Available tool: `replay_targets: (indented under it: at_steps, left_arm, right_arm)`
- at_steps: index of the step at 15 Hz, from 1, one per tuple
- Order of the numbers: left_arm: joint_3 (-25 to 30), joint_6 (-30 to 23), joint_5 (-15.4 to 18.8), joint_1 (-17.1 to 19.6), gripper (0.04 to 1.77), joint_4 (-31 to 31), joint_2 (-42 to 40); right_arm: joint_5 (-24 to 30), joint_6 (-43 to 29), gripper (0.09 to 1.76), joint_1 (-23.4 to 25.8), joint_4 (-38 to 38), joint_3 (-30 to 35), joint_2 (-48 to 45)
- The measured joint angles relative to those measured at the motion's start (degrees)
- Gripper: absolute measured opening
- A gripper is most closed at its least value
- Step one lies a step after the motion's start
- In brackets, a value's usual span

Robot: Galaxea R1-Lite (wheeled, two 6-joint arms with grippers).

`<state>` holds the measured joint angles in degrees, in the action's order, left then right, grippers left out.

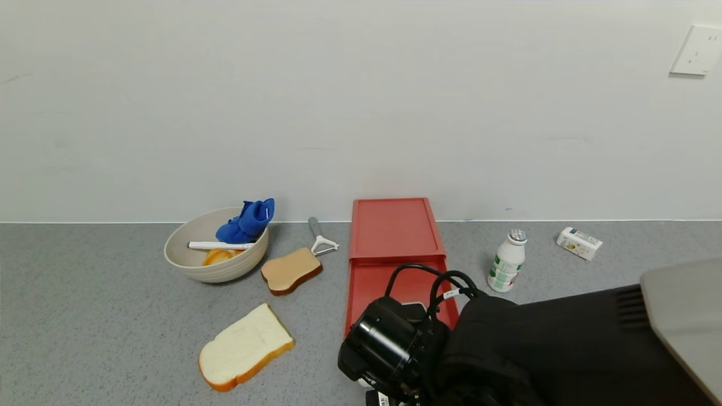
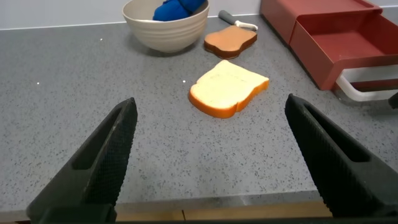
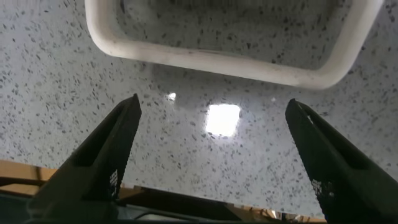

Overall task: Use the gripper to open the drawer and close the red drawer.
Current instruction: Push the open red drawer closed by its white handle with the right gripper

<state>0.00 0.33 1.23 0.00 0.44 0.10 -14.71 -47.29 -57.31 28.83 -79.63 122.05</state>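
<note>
From the head view, the red drawer [image 1: 395,254] sits on the grey table [image 1: 84,316] against the wall, its tray pulled out toward the robot. The right arm reaches in over the tray's front end, hiding the handle from here. To the drawer's left lie a peeler [image 1: 320,238], a brown toast slice [image 1: 290,271], a white bread slice [image 1: 245,347] and a beige bowl [image 1: 216,252] holding a blue cloth [image 1: 246,221]. To its right stand a small white bottle [image 1: 507,261] and, farther off, a little carton [image 1: 579,243].

Over to the left wrist: the left claw [image 2: 211,155] hangs released above bare table, jaws spread wide, with the bread slice ahead and the drawer's open tray and white handle [image 2: 367,87] off to one side.

Now the right wrist: the right claw [image 3: 211,149] is also released, jaws wide apart and gripping nothing, poised just over the table with the white loop handle [image 3: 224,59] right in front of its tips, not touching.
</note>
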Motion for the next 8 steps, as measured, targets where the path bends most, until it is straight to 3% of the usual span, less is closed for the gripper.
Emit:
replay_targets:
  at_steps: [8]
  left_arm:
    - [0.00,0.02,0.00,0.00,1.72,0.00,0.00]
  right_arm:
    - [-5.29,-1.48,1.71,-1.26,-5.99,2.10,2.29]
